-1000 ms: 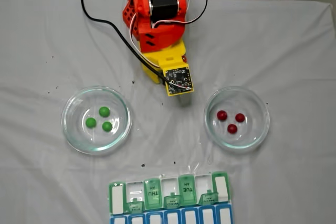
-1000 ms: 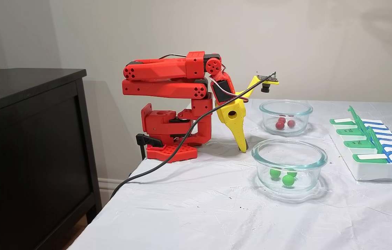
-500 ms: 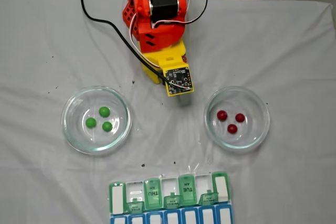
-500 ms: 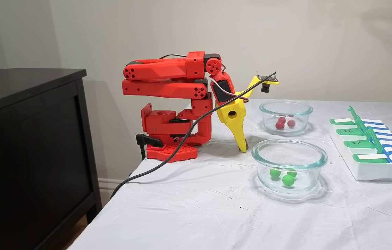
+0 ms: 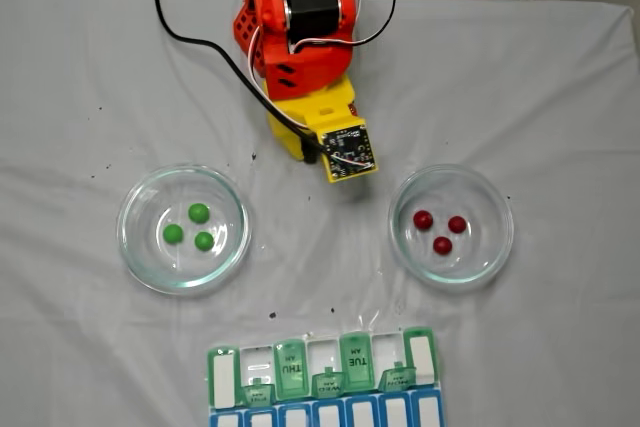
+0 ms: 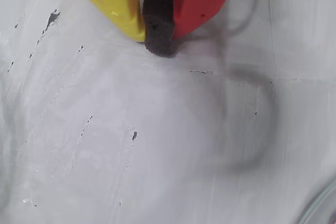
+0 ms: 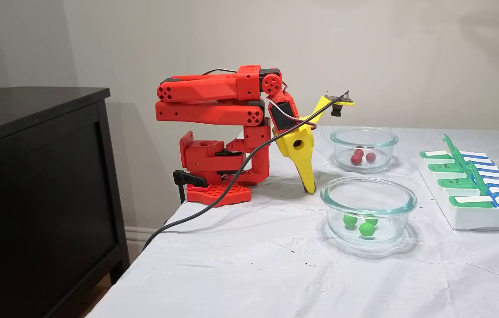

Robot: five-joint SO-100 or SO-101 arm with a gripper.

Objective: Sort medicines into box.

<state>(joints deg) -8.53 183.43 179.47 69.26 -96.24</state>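
Pills (image 5: 190, 227) in glass dishes (image 5: 140, 252) beside organizer (image 5: 322, 372)

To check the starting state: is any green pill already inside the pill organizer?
No. In the fixed view from above, all three green pills lie in the left glass dish, apart from the pill organizer.

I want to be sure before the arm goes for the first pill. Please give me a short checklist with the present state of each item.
1. Gripper holds nothing, shut: ok.
2. Three green pills in their glass dish: ok.
3. Three red pills in the other dish: ok.
4. Pill box has open compartments: ok.
5. Cable off both dishes: ok.
6. Compartments empty: cannot tell.
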